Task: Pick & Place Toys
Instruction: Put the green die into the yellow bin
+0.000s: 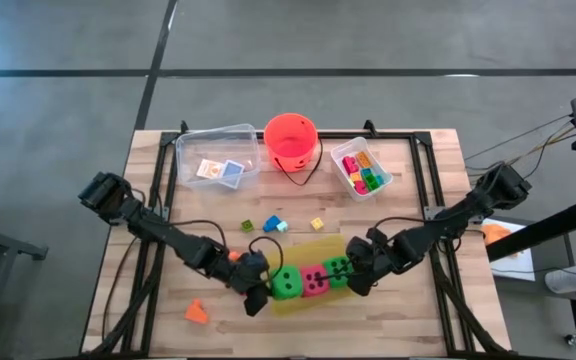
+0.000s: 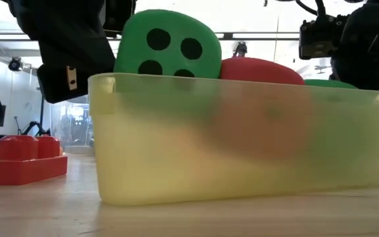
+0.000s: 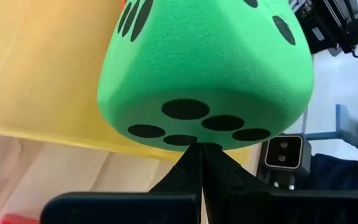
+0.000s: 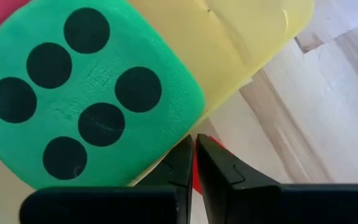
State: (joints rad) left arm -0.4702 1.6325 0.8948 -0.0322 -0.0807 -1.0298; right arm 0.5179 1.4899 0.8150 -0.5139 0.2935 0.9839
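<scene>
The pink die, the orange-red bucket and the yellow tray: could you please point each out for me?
pink die (image 1: 314, 281), high view, on its top face.
orange-red bucket (image 1: 290, 140), high view, on its inside floor.
yellow tray (image 2: 242, 158), low view, on its near wall.

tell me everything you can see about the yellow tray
The yellow tray is a shallow, translucent plastic bin with low walls, lying flat on the wooden table near its front edge. Three foam dice sit in a row inside: a green die, a pink die and another green die. Both grippers are close at either end.
</scene>
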